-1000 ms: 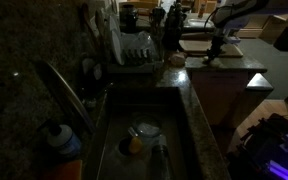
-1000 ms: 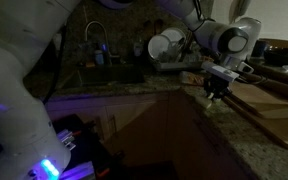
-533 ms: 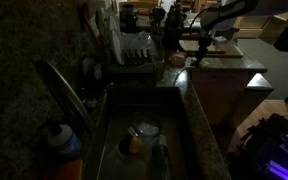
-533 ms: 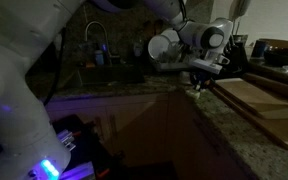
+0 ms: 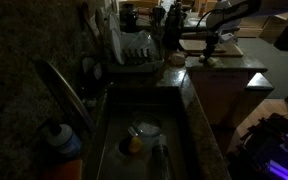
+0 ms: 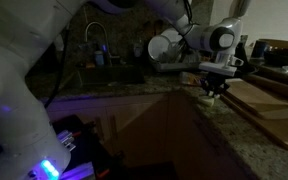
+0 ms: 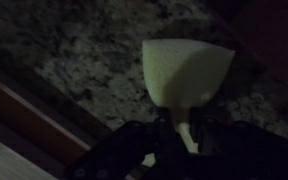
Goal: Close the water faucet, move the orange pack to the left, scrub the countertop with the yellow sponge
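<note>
Nearest the wrist camera, the dark jaws are clamped on the pale yellow fan-shaped sponge (image 7: 187, 72). They grip it by its near edge, so most of the block juts out beyond them. Under it lies the dark speckled granite bench (image 7: 84, 45); this view does not show whether the sponge actually presses on the stone. In an exterior view the sponge (image 6: 210, 99) sits low over the bench near its front edge. It is just left of the stacked pale wooden cutting boards (image 6: 262, 100).

The step in hand looks to be the scrubbing. To do it well, I judge the sponge's flat face should bear squarely on the stone with light, even pressure. The strokes should run back and forth along the open strip of stone, stopping short of the boards on the right and the bench's lip. The hold is narrow, so too hard a push could twist the sponge out of the jaws.
</note>
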{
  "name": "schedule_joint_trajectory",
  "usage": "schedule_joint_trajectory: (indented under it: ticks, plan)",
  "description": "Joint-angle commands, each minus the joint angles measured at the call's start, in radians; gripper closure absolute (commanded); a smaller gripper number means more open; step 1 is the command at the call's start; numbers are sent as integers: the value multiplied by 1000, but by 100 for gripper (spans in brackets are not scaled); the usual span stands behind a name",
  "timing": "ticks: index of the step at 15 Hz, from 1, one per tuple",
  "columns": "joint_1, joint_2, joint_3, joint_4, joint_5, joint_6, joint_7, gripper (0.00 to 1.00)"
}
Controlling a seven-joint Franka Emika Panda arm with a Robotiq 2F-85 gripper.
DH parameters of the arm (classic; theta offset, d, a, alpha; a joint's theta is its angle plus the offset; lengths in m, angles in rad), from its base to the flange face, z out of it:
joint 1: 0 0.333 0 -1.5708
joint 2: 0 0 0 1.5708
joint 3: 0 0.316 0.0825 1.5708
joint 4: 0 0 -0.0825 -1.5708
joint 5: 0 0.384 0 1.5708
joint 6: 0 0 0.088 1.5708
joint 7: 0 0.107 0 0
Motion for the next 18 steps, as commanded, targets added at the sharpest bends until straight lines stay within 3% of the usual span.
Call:
schedule_joint_trajectory:
  ticks: [1, 7, 12, 18]
  plan:
    - [-61, -2, -11, -37, 12, 35, 3, 94]
    - [-163, -32, -28, -81, 85, 40, 27, 94]
    - [-189, -78, -147, -188, 56, 51, 154, 94]
    - [-233, -102, -211, -239, 53, 57, 218, 94]
